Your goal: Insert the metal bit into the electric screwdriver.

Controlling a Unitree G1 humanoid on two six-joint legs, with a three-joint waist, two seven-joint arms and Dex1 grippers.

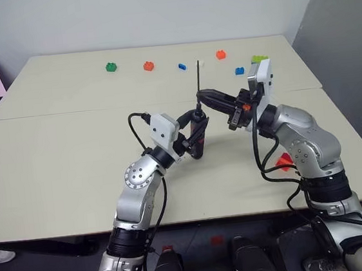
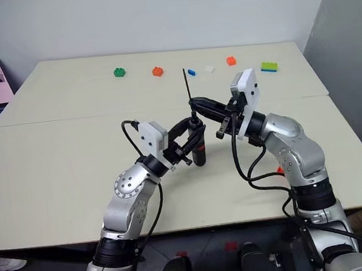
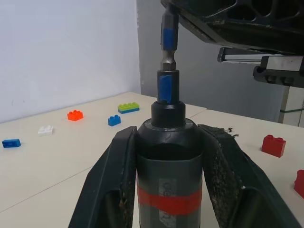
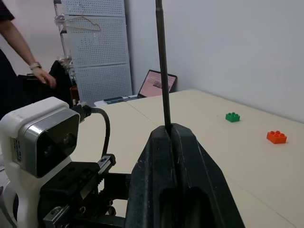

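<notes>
Centrally above the bare surface (image 1: 75, 179), far from its edges, the left gripper (image 1: 196, 128) pinches the electric screwdriver (image 1: 198, 137) upright while the right gripper (image 1: 204, 95) pinches the metal bit (image 1: 198, 75) above it.

Two head views downward over table (image 1: 76, 185); wrist views close, level.

Lab — pegboard (image 4: 97, 45), laptop (image 4: 156, 83)
</notes>
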